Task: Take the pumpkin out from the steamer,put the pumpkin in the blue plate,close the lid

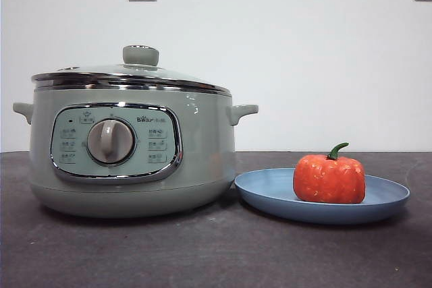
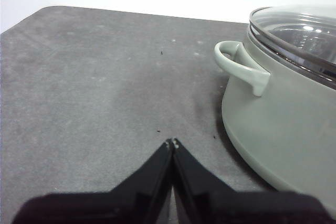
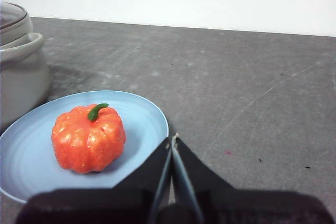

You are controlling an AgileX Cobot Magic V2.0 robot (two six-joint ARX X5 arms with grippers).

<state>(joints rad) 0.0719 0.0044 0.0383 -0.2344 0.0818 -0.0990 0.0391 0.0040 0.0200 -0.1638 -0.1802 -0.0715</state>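
While the lid (image 1: 131, 72) sits closed on the steamer (image 1: 131, 156), the pumpkin (image 1: 329, 178) rests upright in the blue plate (image 1: 385, 202), green stem up. Plate and steamer stand just beside each other on the dark table (image 1: 202, 254). The right gripper (image 3: 172, 139) has its jaws pressed together, holding nothing, their tips short of the plate with the pumpkin ahead and to the left, apart from them. The left gripper (image 2: 171, 143) (also closed and empty) hangs above bare table, the steamer's side handle (image 2: 242, 66) off to one side of its tips.
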